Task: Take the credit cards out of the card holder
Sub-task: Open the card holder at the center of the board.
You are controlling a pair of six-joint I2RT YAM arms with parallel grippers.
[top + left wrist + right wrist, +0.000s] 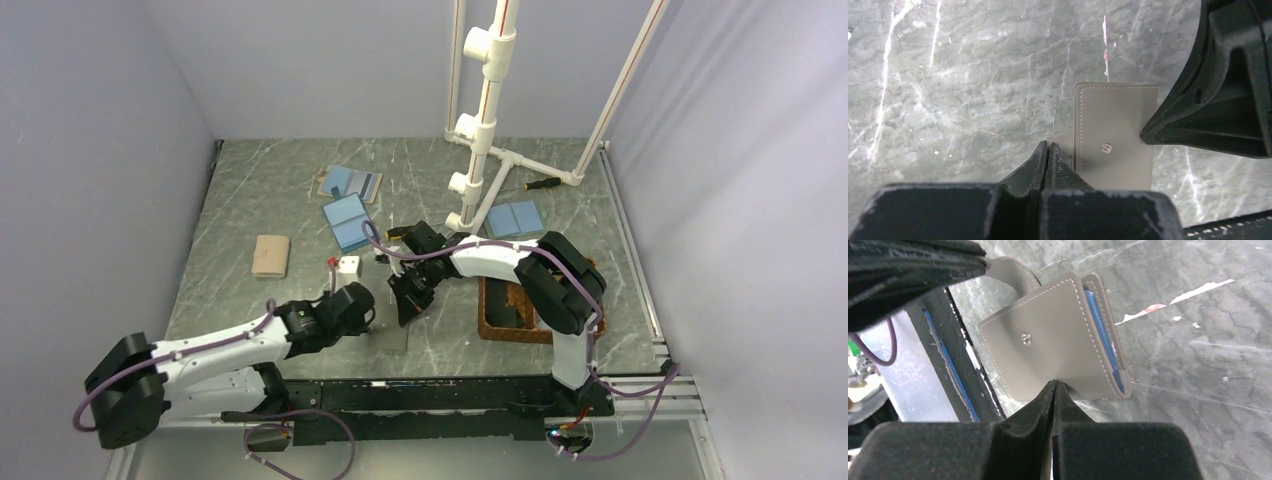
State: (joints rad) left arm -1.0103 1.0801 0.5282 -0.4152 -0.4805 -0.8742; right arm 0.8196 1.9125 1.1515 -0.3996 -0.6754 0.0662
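Right wrist view: card holder (1048, 340) lies folded on the bench (1198, 365), snap (1026, 339) up, directly ahead of the R hand (1054, 387) and touching its tips. R hand is fully closed. Its tips sit on the holder's near edge; can't tell if they nip the top leaf or just press it. L hand (984, 262) is at the holder's far-left corner, also fully closed, pinching the holder's strap (1015, 275). From the L hand, the holder is just ahead & to the right of the tips, long axis running away from them. Both hands are at the holder; L has the part that prob. must be pulled to open it. A blue edge shows btwn the leaves; no credit cards made out. Count: 1 holder in hand, 1 strap, 1 snap. Top view adds 3 open blue holders (347, 222) + 1 closed tan holder (271, 255) beyond the hands, and 1 wicker tray (490, 325) right of the R hand. 0 cards out.
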